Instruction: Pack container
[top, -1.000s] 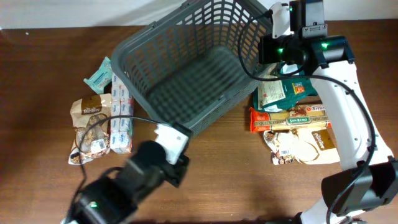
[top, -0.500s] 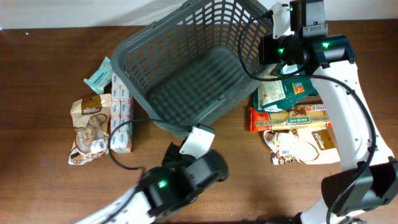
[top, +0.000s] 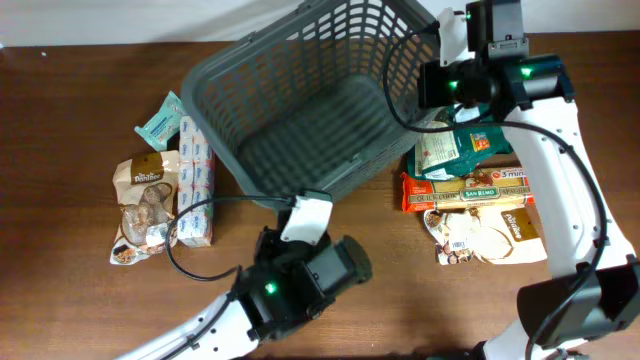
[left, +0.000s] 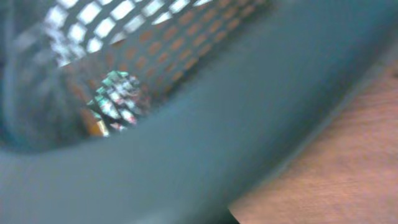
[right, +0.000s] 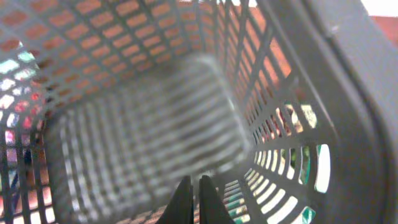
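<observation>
The dark grey container (top: 215, 72) sits tilted at the table's far middle, and nothing shows inside it. My right gripper (top: 440, 80) is at its right rim. In the right wrist view its fingers (right: 191, 190) are pressed together and point into the container (right: 336, 56). My left gripper (top: 303, 215) is at the container's near corner, with its fingers hidden under the wrist. The left wrist view shows the blurred container rim (left: 217, 124), some table and the mesh wall with colourful packets behind it.
Left of the container lie a teal packet (top: 160, 120), a white and blue pack (top: 195, 185) and a brown cookie bag (top: 140, 205). Right of it lie a green packet (top: 450, 150), an orange pasta pack (top: 465, 190) and a beige bag (top: 485, 235).
My left arm has swung from the lower left toward the middle, and its wrist is now at the container's near corner. The right arm and the container have not moved.
</observation>
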